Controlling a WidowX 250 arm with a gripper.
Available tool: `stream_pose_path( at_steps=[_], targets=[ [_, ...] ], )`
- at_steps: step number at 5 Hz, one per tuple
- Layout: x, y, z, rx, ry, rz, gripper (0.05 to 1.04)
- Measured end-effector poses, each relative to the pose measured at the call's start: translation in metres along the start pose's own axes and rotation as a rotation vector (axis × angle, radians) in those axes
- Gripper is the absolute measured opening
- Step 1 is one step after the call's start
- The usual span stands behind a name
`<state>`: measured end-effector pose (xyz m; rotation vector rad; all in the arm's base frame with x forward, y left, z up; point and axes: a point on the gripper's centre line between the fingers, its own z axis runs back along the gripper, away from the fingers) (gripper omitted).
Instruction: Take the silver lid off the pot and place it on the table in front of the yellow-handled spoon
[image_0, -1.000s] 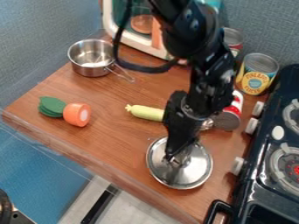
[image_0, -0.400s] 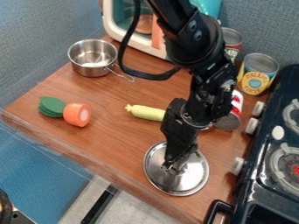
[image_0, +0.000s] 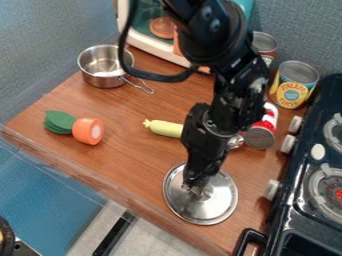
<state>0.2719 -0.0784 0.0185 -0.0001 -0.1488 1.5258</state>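
The round metal lid is to the left of the stove, near its front part, and I cannot tell if it touches the wooden counter under it or is slightly above. The black gripper is down at the middle of this lid, also to the left of the stove. I cannot tell whether it is spread, pressed together or pinching the lid's knob.

Further out, 1 red and white can lies on its side, just left of the stove, with 1 shiny metal piece beside it. The pale yellow-green toy vegetable lies farther to the left of the stove. Near the stove's back left corner stands 1 can with a yellow label, and behind it 1 more can. Well apart from the stove, on the far left side, are the orange toy piece with green leaves and, more to the back, the metal saucepan
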Motion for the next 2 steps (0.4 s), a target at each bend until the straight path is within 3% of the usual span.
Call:
stream_pose_path(
  at_steps=[1, 2],
  targets=[
    [0.002, -0.001, 0.029, -0.047, 0.023, -0.006, 1.002],
    [0.01, 0.003, 0.067, -0.095, 0.022, -0.014, 1.005]
  ],
)
